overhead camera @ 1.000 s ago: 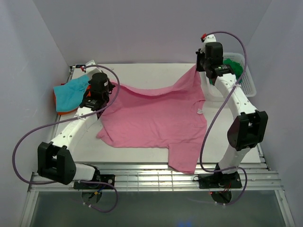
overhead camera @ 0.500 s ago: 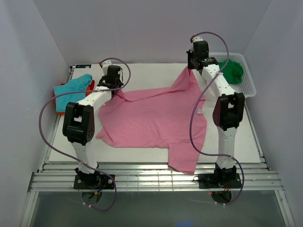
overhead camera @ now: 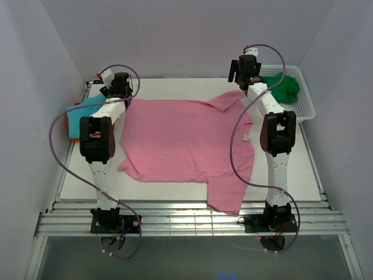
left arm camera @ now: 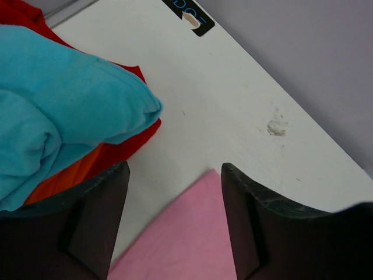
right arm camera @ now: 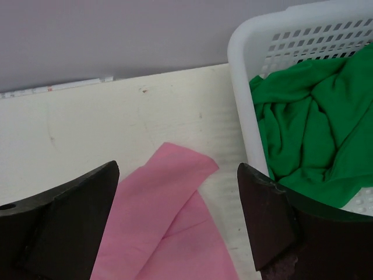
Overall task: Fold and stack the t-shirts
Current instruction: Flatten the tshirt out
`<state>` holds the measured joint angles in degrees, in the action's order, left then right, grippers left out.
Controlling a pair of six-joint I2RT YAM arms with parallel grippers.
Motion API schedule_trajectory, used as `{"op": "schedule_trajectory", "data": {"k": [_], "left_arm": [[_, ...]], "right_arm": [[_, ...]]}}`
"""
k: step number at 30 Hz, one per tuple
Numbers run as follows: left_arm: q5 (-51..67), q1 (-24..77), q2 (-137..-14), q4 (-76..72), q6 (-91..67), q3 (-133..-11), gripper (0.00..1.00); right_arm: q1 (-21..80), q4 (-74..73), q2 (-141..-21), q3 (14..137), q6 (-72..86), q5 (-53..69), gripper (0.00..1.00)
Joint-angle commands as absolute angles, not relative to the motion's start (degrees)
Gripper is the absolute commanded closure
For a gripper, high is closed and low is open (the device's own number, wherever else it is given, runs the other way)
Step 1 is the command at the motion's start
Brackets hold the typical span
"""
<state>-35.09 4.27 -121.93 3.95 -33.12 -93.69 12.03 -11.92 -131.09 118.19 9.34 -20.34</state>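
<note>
Pink t-shirt (overhead camera: 186, 137) mostly flat; left pincer (left arm camera: 173, 175), right pincer (right arm camera: 178, 169) agape, seemingly clear.

Top view overhead, looking down; wrist views close, downward; all share pink t-shirt (overhead camera: 186, 140).

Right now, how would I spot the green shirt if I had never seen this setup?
Find the white table; at its far right corner sits a white mesh basket. The green t-shirt lies crumpled inside it. No other shirt is in a basket: the pink t-shirt lies spread out, the teal t-shirt at the left edge.
</note>
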Motion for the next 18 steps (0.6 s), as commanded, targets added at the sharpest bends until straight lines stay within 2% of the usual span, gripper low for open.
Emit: {"op": "schedule_trajectory", "data": {"k": [1, 6, 9, 10, 11, 12, 13, 16, 17, 18], "left_arm": [[-37.53, 4.66, -123.22, 2.81, -31.82, -97.91, 0.24], [-34.46, 4.75, -121.21, 1.32, -31.73, -96.51, 0.23], [-30.00, 5.18, -116.91, -2.46, -32.95, -91.42, 0.28], [-28.93, 5.45, -115.85, -2.46, -34.18, -89.14, 0.33], [-27.96, 5.97, -114.80, -2.63, -34.62, -87.99, 0.36], [-26.99, 7.28, -112.78, -3.16, -34.80, -86.67, 0.42], [-25.76, 8.08, -111.72, -3.43, -34.89, -83.79, 0.61], [-24.18, 11.15, -108.30, -4.13, -35.24, -79.64, 0.90], [-23.47, 11.77, -107.67, -4.04, -35.68, -77.19, 0.97], [-22.42, 12.82, -107.14, -3.87, -36.12, -76.12, 0.98]], "right_arm": [[12.04, -8.52, -133.24, 124.45, 9.84, -23.29, 0.11], [12.13, -2.65, -127.89, 115.60, 9.94, -18.48, 0.12], [12.30, -2.46, -124.02, 111.36, 9.32, -11.01, 0.23], [12.48, -3.33, -123.06, 111.10, 9.06, -9.59, 0.30], [12.65, -4.47, -122.87, 111.09, 8.88, -8.01, 0.33], [12.92, -7.35, -122.96, 111.35, 8.70, -5.04, 0.35], [13.09, -8.95, -123.39, 111.71, 8.44, -3.53, 0.42], [13.88, -15.01, -124.97, 113.46, 7.47, 2.10, 0.54], [14.15, -16.16, -125.33, 113.55, 7.21, 2.54, 0.54], [14.50, -16.95, -125.59, 113.21, 6.95, 3.42, 0.54]]}}
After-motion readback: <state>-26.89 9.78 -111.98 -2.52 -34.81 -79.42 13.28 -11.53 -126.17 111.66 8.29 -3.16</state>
